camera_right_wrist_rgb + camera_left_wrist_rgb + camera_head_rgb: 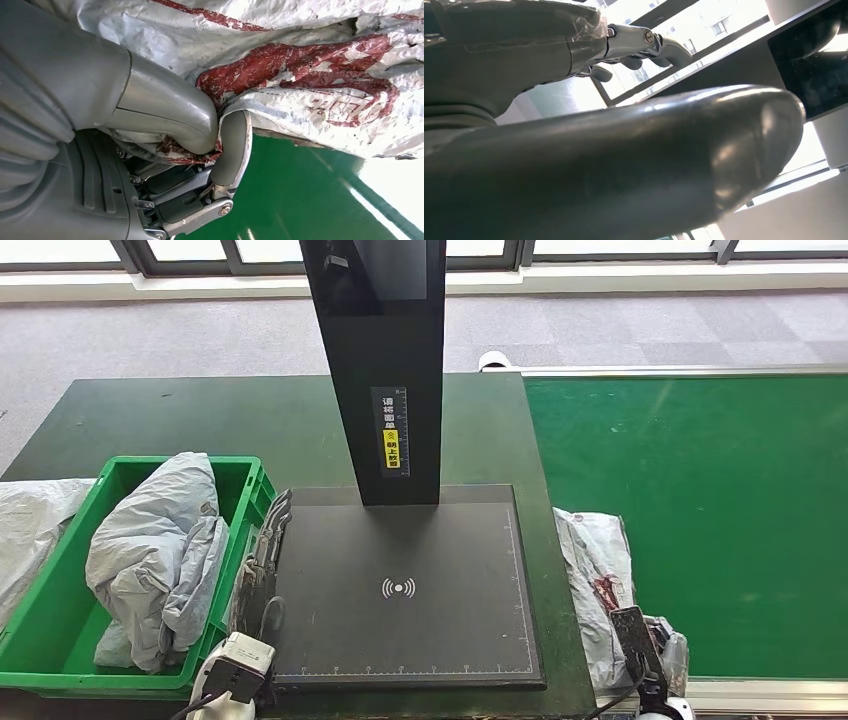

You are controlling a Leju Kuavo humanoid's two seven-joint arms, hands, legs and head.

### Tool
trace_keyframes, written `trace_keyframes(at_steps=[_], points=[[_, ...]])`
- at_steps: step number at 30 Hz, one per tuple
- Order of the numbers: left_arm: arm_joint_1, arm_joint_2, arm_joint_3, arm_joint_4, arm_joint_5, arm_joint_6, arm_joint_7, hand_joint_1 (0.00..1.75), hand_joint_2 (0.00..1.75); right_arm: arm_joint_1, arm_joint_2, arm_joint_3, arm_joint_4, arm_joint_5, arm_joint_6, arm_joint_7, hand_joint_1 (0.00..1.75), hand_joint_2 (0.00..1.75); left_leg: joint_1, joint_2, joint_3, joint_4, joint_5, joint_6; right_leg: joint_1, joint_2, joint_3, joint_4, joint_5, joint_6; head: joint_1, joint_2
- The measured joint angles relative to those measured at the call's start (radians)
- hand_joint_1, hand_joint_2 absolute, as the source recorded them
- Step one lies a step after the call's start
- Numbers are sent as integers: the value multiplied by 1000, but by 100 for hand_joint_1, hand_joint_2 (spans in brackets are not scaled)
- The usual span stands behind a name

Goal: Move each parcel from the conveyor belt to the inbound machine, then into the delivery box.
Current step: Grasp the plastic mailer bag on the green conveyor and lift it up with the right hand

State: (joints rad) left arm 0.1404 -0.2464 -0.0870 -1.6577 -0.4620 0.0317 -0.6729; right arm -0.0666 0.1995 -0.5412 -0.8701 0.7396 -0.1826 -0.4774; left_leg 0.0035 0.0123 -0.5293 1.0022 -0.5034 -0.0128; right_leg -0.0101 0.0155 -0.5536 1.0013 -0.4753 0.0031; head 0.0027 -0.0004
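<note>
At the near edge of the green conveyor belt, the right hand pinches a fold of a crinkly silver parcel with red marks. The thumb and a finger squeeze the wrap tight between them. The parcel lies on the belt, just beside the black plate of the inbound machine.

Over on the other side, the left hand waits low between the machine plate and the green box. It holds nothing. Its fingers are a little curled and spread, and none of them touch anything.

The machine plate has a small white wave sign in the middle and nothing lying on it. A tall black post stands up from its far edge.

The green box is the delivery box, I think. One grey-blue bag is slumped inside it, so that one looks finished. Another pale bag lies outside the box, touching its left side.

So the silver parcel is only at the start. It needs a lift onto the black plate, and then a trip into the green box.
</note>
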Motion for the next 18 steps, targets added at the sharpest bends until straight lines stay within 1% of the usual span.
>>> trace_keyframes(at_steps=[4, 8, 11, 14, 16, 18], points=[[0, 0, 0, 1, 3, 1, -1, 0, 0, 3, -1, 1, -1, -31, 3, -22, 175, 175, 0, 0, 0, 0, 0, 0, 0, 0, 0, 0, 0, 0, 0, 0], [2, 0, 0, 2, 4, 5, -5, 0, 0, 29, 2, 0, -43, -118, -19, -91, 175, 175, 0, -4, -1, 0, 0, 0, -1, -3, -1, 0, 0, 0, 0, 0], [5, 0, 0, 2, 5, 10, -11, 0, 0, 72, 19, 0, -133, -205, -32, -153, 175, 175, 0, -7, 1, 0, 2, 0, -1, -7, -4, 0, 0, 0, 0, 0], [7, 0, 0, 2, 5, 15, -13, 0, 0, 127, 43, 7, -259, -296, -62, -204, 175, 175, 0, -11, 0, 0, 3, 0, -1, -11, -6, 1, -1, 0, 0, 0], [8, 0, 1, 3, 5, 17, -14, 0, 0, 168, 57, 28, -355, -349, -90, -219, 175, 175, 0, -13, -1, 0, 3, 0, -1, -12, -6, 1, -2, 0, 0, 0], [9, 0, 1, 3, 5, 17, -15, 0, 0, 193, 64, 49, -431, -373, -104, -224, 175, 175, 0, -13, -1, 0, 3, 0, -1, -12, -7, 1, -2, 0, 0, 0]])
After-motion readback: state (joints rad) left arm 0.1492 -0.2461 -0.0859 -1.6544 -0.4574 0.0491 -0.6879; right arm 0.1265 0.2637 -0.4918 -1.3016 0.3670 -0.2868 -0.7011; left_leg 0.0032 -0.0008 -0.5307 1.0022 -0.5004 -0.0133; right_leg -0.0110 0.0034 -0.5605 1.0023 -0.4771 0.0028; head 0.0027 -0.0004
